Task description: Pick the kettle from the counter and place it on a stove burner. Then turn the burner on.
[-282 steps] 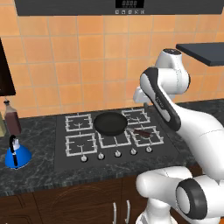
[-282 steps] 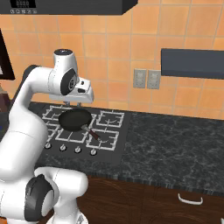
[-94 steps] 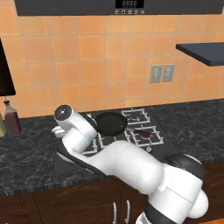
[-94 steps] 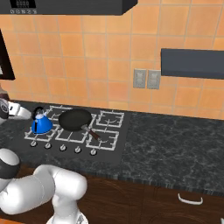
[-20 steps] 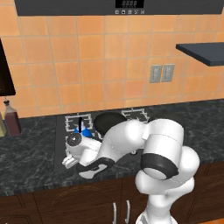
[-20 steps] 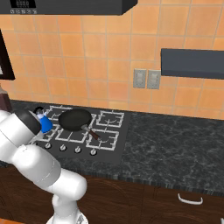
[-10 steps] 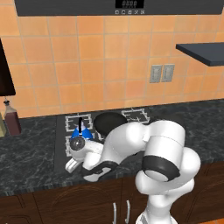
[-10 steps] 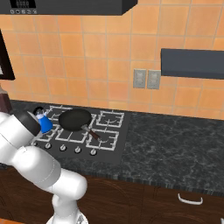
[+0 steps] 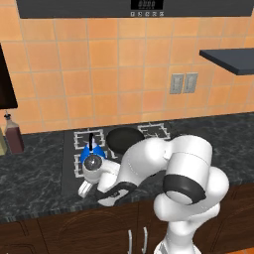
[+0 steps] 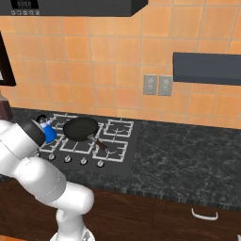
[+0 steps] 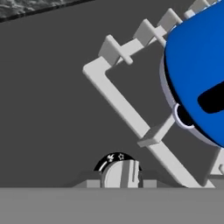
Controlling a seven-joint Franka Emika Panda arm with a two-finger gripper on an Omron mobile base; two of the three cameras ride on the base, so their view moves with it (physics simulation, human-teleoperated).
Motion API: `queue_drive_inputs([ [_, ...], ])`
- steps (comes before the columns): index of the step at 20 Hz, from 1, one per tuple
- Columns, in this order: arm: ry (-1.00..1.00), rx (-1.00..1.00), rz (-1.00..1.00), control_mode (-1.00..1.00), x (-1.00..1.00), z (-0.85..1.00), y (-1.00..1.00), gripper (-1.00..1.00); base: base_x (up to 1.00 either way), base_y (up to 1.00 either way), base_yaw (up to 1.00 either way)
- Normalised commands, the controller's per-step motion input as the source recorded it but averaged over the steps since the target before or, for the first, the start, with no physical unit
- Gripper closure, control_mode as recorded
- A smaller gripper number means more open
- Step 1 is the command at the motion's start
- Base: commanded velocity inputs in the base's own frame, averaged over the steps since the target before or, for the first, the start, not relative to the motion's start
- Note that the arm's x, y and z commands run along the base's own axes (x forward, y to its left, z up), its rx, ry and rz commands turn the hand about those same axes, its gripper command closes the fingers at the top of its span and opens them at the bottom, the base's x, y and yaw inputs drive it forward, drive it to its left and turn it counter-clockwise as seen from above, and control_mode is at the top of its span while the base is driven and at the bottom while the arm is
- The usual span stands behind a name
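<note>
A simulated kitchen with an orange tiled wall and a dark marbled stone bench (image 9: 34, 168) over brown wooden cabinet fronts. A black glass cooktop (image 10: 120, 157) set into the bench carries square silver-white wire grates.

The small bright-blue kettle (image 9: 92, 148) with its tall black arched handle stands on the front-left stove burner (image 9: 82, 161), upright, as seen from the left base view. In the right base view the kettle (image 10: 49, 132) shows as a patch of blue just beside the arm's white shoulder, at the left end of the cooktop. In the hand view the kettle (image 11: 197, 74) is very close, its blue body resting on the white bars of the grate (image 11: 127, 109).

A black frying pan (image 10: 81, 128) sits just beside the kettle, toward the middle of the cooktop, its handle pointing to the front right.

The white arm bends low and to the left across the front of the cooktop. Its hand (image 9: 85, 187) is down at the front edge, by the row of round silver knobs (image 10: 75, 161). In the hand view a single knob (image 11: 120, 173) with a black dial ring lies directly in front of the camera at the bottom. The finger tips cannot be made out, so I cannot tell how far open the hand is or whether it grips the knob.

A brown bottle (image 9: 14, 135) stands on the bench at the far left, well apart from the cooktop.
</note>
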Motion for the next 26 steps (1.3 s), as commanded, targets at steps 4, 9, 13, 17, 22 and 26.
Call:
queue_drive_inputs([
  [4,-0.02,-0.12,0.33,-1.0,0.0,0.0,0.0,1.0,0.0,0.0,0.0],
  [9,-0.01,-0.11,0.33,-1.0,0.0,0.0,0.0,1.0,0.0,0.0,0.0],
  [13,-0.02,-0.12,0.32,-1.0,-0.04,0.0,0.0,1.0,0.0,0.0,0.0],
  [17,-0.04,-0.13,0.3,-1.0,-0.1,0.0,0.0,1.0,0.0,0.0,0.0],
  [22,-0.07,-0.13,0.29,-1.0,-0.17,0.0,0.0,1.0,0.0,0.0,0.0],
  [26,-0.02,-0.13,0.3,-1.0,-0.1,0.0,0.0,1.0,0.0,0.0,0.0],
])
